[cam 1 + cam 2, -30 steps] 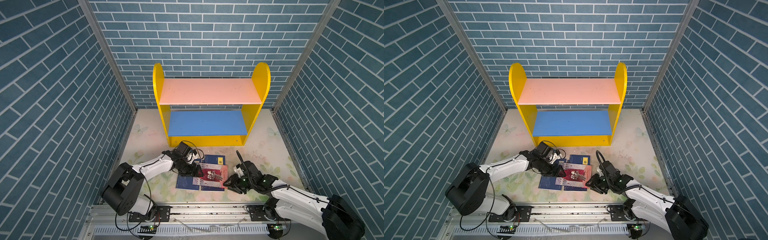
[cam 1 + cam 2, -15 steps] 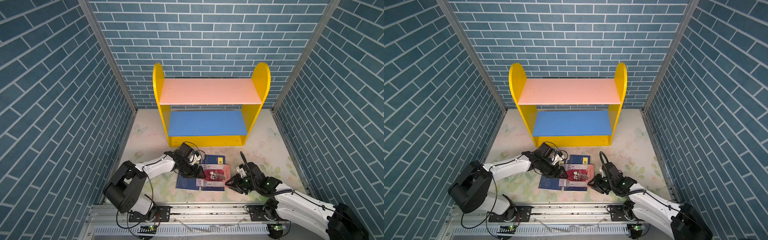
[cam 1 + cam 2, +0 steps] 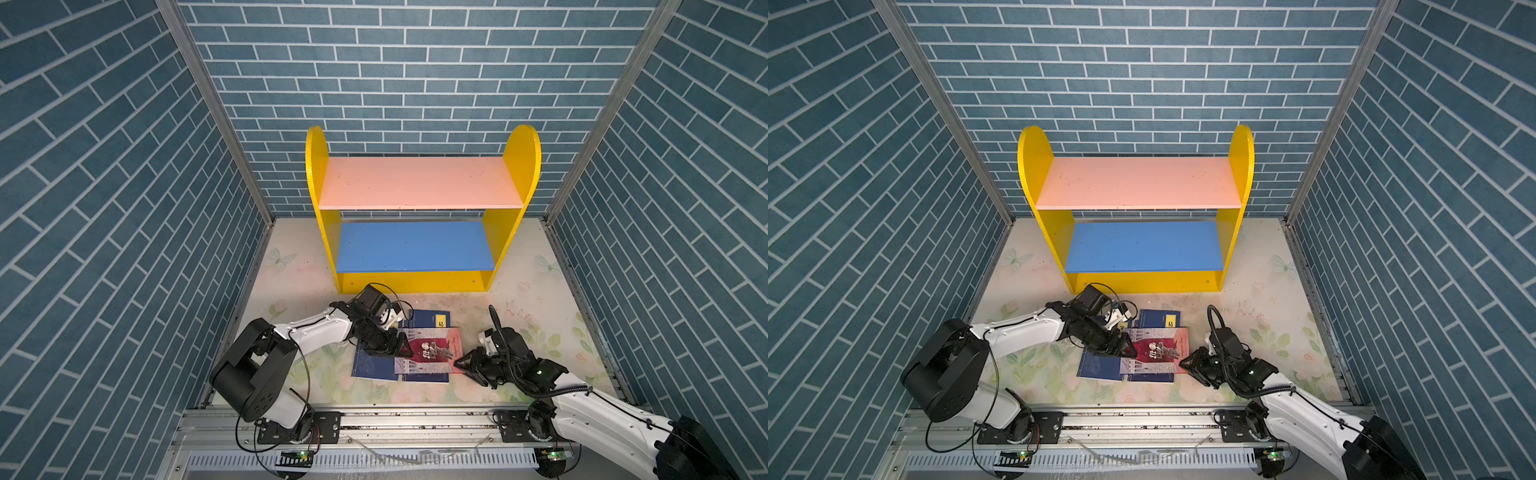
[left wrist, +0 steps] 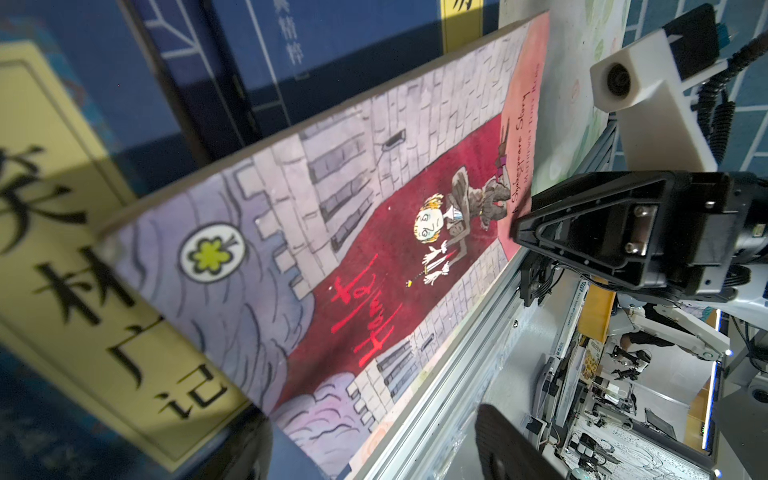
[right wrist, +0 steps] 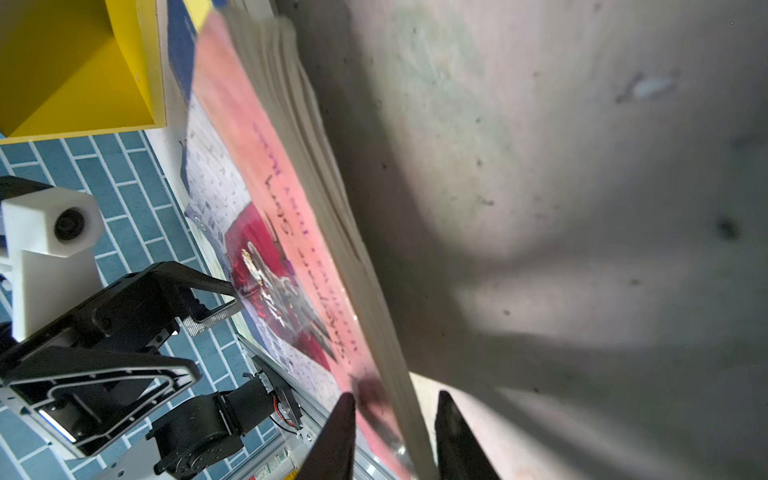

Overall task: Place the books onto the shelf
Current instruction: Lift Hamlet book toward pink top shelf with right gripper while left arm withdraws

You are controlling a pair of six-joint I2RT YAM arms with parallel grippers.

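The books [image 3: 401, 353] are still heaped flat on the desk [image 3: 540, 316] just in front of the shelf [image 3: 415, 249], which stands bare on both tiers; nothing has been shelved yet. The illustrated book [image 3: 432, 349] lies uppermost, overlapping the navy books [image 3: 428, 319] beneath it.

What has changed over the last second is small but telling. The top book has been shifted a little to the right over the navy ones, while the right gripper [image 3: 458, 364] has been narrowed about the illustrated book's outer page edge. In the right wrist view one of its fingertips is seen on the cover side of the pages and one on the desk side. Whether the pads are already clamped on it cannot be told, that view being blurred up close.

The left gripper [image 3: 397, 348] is kept spread wide, with a fingertip set on the opposite part of the cover, seemingly as a brace. A pinch on the top book is therefore judged to be under way. The lift and the carry to the shelf are yet to be made.
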